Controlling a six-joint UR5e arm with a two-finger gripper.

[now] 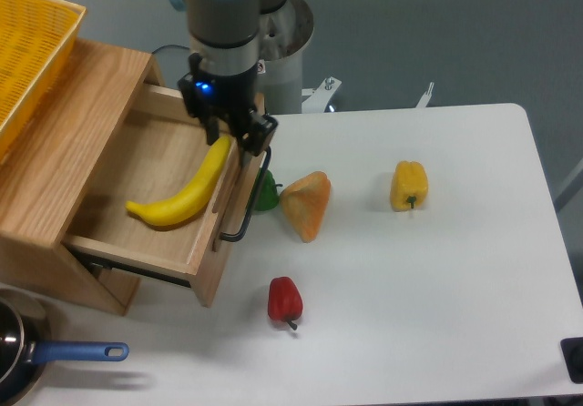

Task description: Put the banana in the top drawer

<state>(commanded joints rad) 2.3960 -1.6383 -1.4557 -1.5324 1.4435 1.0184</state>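
Observation:
The yellow banana (187,193) lies flat inside the open top drawer (137,165), running from the front left toward the back right. The drawer's front panel carries a black bar handle (250,194). My gripper (234,137) hangs above the drawer's back right corner, over the top edge of the front panel. Its fingers are apart and hold nothing, and it is clear of the banana.
A yellow mesh basket (27,51) sits on the cabinet at top left. On the white table (474,269) lie a green item (266,192), an orange wedge (306,205), a yellow pepper (409,186) and a red pepper (284,300). A blue-handled pan (55,356) is at bottom left.

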